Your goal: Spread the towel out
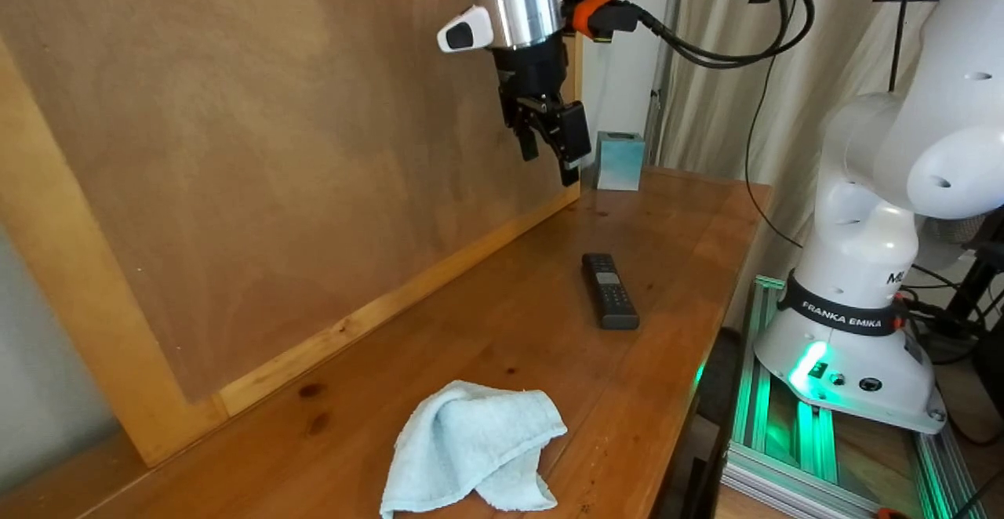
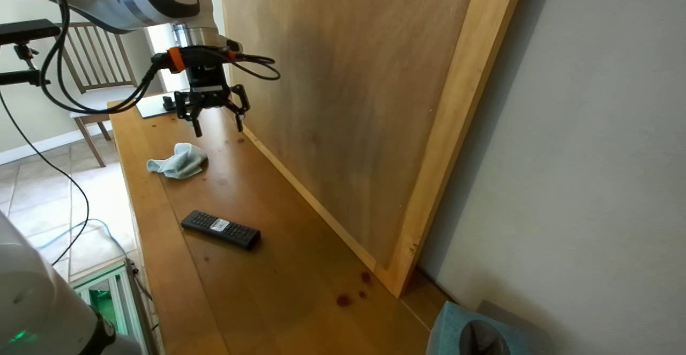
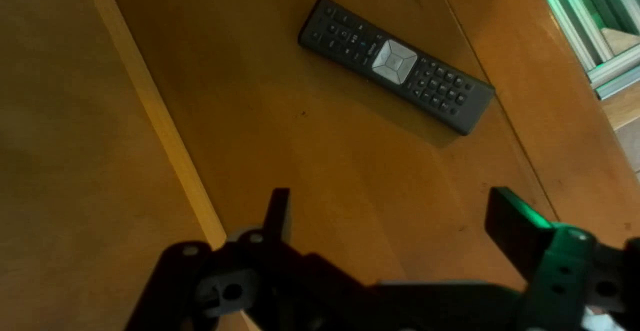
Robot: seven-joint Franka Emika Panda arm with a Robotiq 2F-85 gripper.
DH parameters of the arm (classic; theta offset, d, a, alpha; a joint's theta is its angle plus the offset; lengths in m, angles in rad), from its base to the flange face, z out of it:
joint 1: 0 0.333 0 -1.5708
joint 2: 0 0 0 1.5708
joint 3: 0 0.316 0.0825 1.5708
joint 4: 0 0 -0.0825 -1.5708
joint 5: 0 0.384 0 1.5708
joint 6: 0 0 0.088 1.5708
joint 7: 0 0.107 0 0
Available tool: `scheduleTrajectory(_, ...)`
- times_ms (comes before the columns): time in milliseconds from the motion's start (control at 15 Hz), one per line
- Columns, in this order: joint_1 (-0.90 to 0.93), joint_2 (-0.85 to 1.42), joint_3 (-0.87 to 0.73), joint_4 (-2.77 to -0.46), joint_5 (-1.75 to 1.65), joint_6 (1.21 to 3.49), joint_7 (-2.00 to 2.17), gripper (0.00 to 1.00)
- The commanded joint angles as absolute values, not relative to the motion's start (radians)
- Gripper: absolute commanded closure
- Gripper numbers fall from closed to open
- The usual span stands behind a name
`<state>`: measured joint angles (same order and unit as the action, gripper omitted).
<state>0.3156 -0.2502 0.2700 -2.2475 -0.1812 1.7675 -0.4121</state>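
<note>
The pale blue-white towel [image 1: 471, 448] lies crumpled and folded over itself on the wooden table, one corner sticking out toward the table's free edge. It shows as a small bunched heap in an exterior view [image 2: 179, 162]. My gripper [image 1: 550, 165] hangs high above the table, fingers pointing down, well apart from the towel. In the wrist view the gripper [image 3: 390, 193] is open, its fingers wide apart with only bare wood seen between them. A pale scrap at that view's bottom right, mostly behind a finger, may be the towel; I cannot tell.
A black remote control [image 3: 395, 66] lies on the table [image 1: 471, 339], between the towel and the teal tissue box [image 1: 620, 162]. A tall wooden panel [image 1: 314, 150] borders the table's long side. Opposite, by the free edge, stands the arm's base [image 1: 855, 378]. A chair [image 2: 102, 60] stands beyond the table.
</note>
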Motion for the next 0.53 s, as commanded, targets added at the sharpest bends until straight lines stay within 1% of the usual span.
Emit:
scheduleTrajectory(0,0.343,-0.157,0.269,-2.217,-0.183,1.829,-0.564,0.0)
scheduleTrajectory(467,0.367,-0.106,0.294,-2.244,-0.192,1.968,-0.865,0.0)
